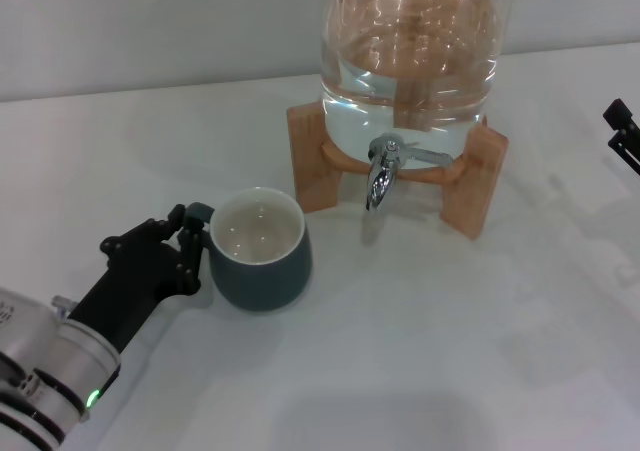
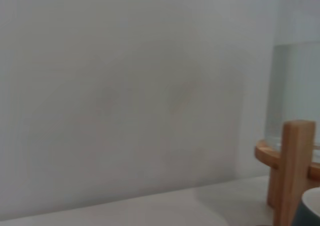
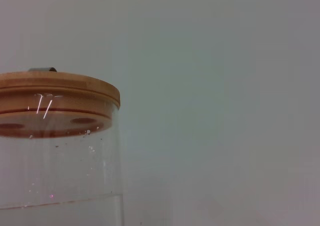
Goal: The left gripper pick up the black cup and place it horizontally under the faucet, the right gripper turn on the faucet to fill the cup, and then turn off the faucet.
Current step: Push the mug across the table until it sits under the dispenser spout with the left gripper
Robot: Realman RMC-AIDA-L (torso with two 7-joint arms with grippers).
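My left gripper [image 1: 193,233], at about eight o'clock in the head view, is matte black with slim jointed fingers on a silver-white ringed wrist showing a small green light. My right gripper [image 1: 622,131] shows only black tips at three o'clock.

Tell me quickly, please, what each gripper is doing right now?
Left gripper: at the black cup, fingers around its handle; whether it grips cannot be told.
Right gripper: at the table's right edge, holding nothing; open or shut cannot be told.
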